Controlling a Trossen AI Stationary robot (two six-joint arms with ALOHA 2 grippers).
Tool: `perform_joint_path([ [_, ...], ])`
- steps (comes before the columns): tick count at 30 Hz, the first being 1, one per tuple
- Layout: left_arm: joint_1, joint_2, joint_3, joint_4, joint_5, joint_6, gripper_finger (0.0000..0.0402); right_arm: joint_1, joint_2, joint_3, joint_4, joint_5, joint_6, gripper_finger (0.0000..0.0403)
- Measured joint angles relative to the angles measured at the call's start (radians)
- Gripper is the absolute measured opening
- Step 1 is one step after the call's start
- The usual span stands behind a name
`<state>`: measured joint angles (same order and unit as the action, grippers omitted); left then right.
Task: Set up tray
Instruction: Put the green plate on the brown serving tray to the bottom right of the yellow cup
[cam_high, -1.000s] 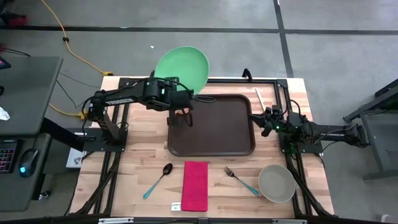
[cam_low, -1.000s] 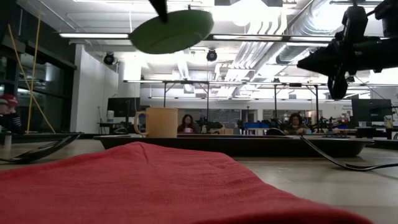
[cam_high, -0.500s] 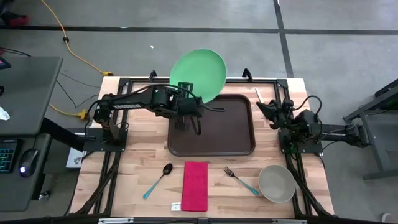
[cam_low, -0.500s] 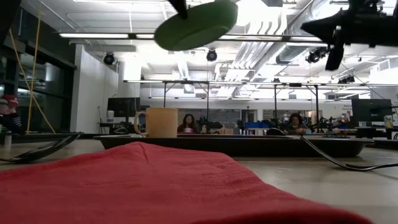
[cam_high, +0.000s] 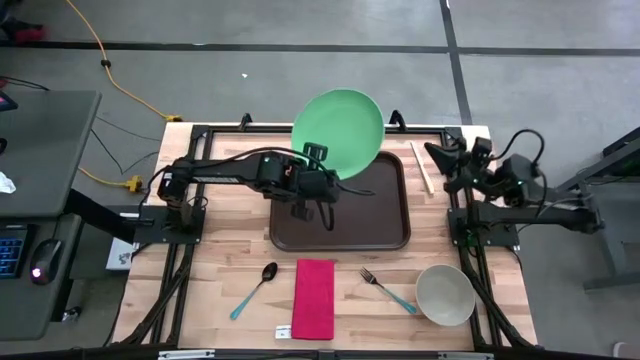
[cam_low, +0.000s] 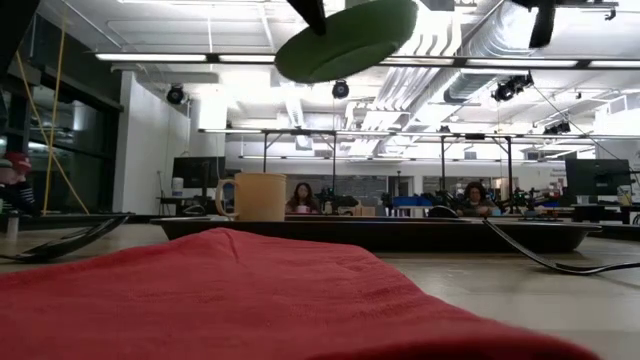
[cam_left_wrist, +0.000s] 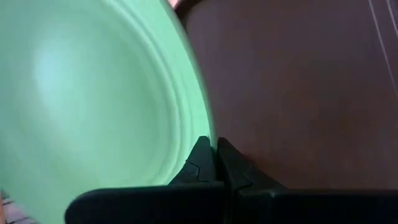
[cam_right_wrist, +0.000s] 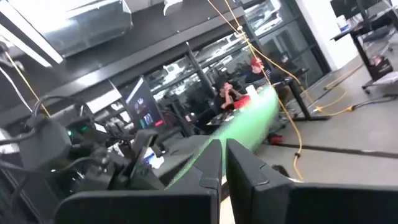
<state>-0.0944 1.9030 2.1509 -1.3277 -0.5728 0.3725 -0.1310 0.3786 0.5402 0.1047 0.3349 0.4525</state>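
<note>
1. High view: the tray lies flat at the table's middle, bare but for a mug hidden from this view, ready to receive tableware.
2. Held high over the tray's far edge, the green plate looks bound for it.
3. Nearer lie the red napkin, bowl, fork and spoon, probably awaiting placement.
4. Left gripper has its fingers clamped on the plate's rim.
5. Right gripper is rising at the right, fingers together.
</note>
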Motion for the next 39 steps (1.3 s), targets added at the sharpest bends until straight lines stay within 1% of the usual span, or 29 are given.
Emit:
perform_joint_path([
  [3,-0.003,0.005,0.000,0.000,-0.002,0.001,0.0012,0.000,0.060,0.096,-0.059,0.000,-0.041,0.0000],
  [8,-0.020,0.003,0.000,0.021,-0.019,0.021,0.0012,0.000,0.178,0.262,-0.230,0.006,-0.093,0.0000],
  [16,-0.040,0.014,0.001,0.039,-0.041,0.053,0.0012,-0.002,0.394,0.510,-0.449,0.009,-0.096,0.0000],
  [21,-0.052,0.029,0.002,0.028,-0.055,0.069,0.0012,-0.049,0.492,0.692,-0.603,0.018,-0.083,0.0002],
  [24,-0.059,0.046,-0.001,0.008,-0.069,0.078,0.0012,-0.093,0.548,0.796,-0.728,-0.013,-0.067,0.0012],
  [27,-0.066,0.061,0.000,0.006,-0.073,0.098,0.0012,-0.139,0.601,0.881,-0.838,-0.056,-0.060,0.0032],
  [33,-0.066,0.086,-0.001,0.019,-0.111,0.128,0.0012,-0.217,0.687,0.982,-0.971,-0.145,-0.051,0.0076],
  [36,-0.066,0.091,0.001,0.030,-0.120,0.132,0.0012,-0.258,0.723,1.001,-1.032,-0.161,-0.052,0.0088],
  [39,-0.066,0.094,0.000,0.024,-0.126,0.133,0.0012,-0.304,0.750,1.004,-1.068,-0.205,-0.053,0.0095],
])
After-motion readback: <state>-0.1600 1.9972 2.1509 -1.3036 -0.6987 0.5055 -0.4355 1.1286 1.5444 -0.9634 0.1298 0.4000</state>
